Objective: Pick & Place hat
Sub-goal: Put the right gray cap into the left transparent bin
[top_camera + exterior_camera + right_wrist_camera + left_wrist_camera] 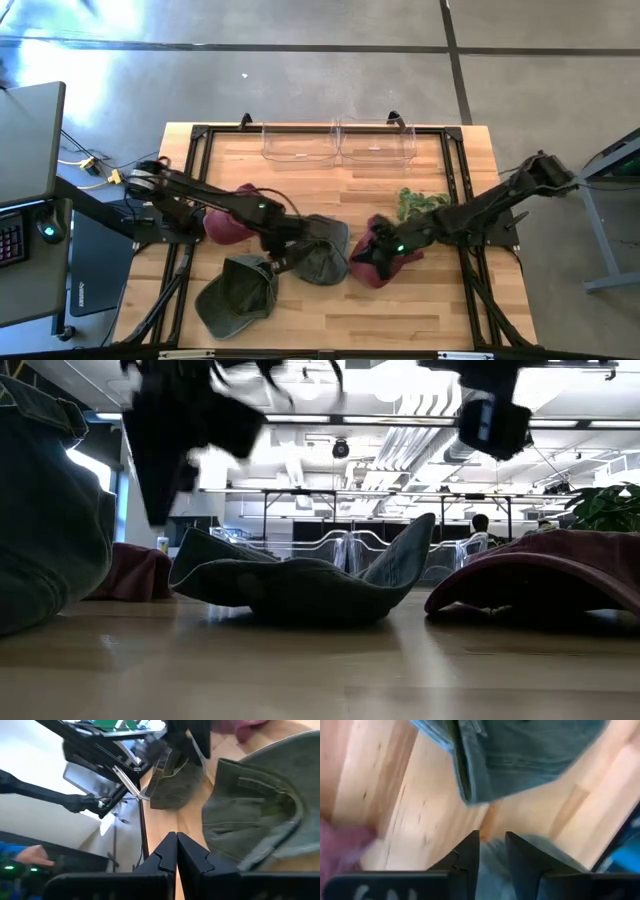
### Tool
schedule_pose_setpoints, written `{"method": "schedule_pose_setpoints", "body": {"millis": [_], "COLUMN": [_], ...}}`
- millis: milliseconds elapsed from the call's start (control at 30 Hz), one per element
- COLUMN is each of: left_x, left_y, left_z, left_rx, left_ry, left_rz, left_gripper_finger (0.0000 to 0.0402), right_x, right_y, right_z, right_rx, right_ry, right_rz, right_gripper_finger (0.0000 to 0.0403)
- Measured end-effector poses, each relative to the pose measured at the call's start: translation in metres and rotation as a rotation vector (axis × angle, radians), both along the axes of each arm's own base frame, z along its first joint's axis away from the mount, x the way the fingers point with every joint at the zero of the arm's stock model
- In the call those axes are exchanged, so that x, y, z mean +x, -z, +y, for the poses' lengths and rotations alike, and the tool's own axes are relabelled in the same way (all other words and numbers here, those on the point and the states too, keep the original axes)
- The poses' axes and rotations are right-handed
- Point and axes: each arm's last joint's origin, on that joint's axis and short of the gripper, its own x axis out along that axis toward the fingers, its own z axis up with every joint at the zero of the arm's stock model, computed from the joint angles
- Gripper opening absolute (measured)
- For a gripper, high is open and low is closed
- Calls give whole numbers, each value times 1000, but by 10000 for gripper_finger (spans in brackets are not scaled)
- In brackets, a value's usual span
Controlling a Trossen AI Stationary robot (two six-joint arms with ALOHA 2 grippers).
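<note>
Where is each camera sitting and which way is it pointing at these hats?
High: overhead, looking straight down on wooden table; both arms show.
Low: tabletop height, level across at olive-green cloth cap; arms above.
Left wrist: on left arm, facing tabletop; left gripper open.
Right wrist: on right arm, facing across table; right gripper shut.
Shared: high and low both show that cap.

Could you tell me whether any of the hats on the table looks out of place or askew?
Yes: the olive green cap at mid-table lies upside down, its hollow facing up, and the other olive cap rests fully on the wooden table.
</note>
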Motion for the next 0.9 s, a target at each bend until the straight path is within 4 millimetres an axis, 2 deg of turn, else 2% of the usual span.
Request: {"method": "schedule_pose_setpoints", "body": {"millis": [133,200,267,400,533,700,800,900], "left_x": [-22,-25,-42,-59,-72,-74,-71,-67], "left_y": [-4,-1,9,26,45,60,67,69], "left_z": [-9,-11,-12,-15,-9,-8,-8,-8], "left_rx": [111,90,78,-14,-60,-102,-56,-36], "left_ry": [-138,-208,-230,-264,-295,-319,-339,-359], "left_rz": [-69,-156,-146,-276,-382,-510,-519,-550], "left_gripper_finger": [62,61,67,100,155,221,234,229], "right_x": [38,55,70,87,90,86,85,88], "right_y": [-5,-2,-1,-5,-17,-20,-17,-14], "right_z": [19,25,28,34,47,58,60,60], "right_rx": [-43,-68,-78,-89,-71,-25,-8,1], "right_ry": [6,37,80,140,156,231,277,292], "right_rz": [87,180,262,390,399,381,386,385], "right_gripper_finger": [2,4,3,3,1,1,1,1]}}
